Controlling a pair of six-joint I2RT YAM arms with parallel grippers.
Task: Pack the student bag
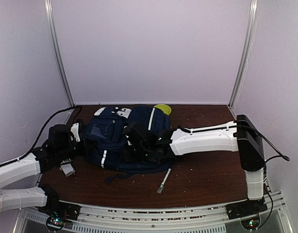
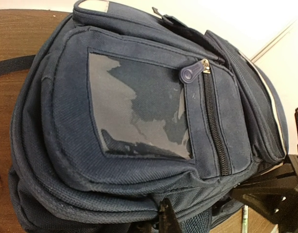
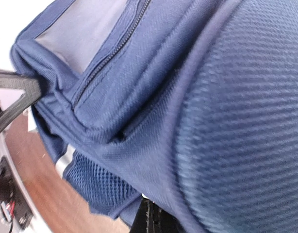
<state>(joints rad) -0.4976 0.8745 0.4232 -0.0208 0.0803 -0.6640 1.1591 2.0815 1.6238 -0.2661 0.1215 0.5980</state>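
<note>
The student bag (image 1: 112,138) is a navy backpack with white stripes, lying flat at the middle of the brown table. My left gripper (image 1: 80,137) is at its left end, and in the left wrist view one dark fingertip (image 2: 168,218) is pinched into a fold of the bag (image 2: 139,111). My right gripper (image 1: 139,141) is pressed onto the bag's middle right. In the right wrist view the bag's fabric (image 3: 188,97) fills the frame over two dark fingers (image 3: 154,221). Its fingers are closed.
A yellow-green round thing (image 1: 163,108) lies behind the bag. A slim pen-like stick (image 1: 164,180) lies in front of the bag on the table (image 1: 207,174). A small white object (image 1: 67,168) sits by the left arm. White walls close in the back and sides.
</note>
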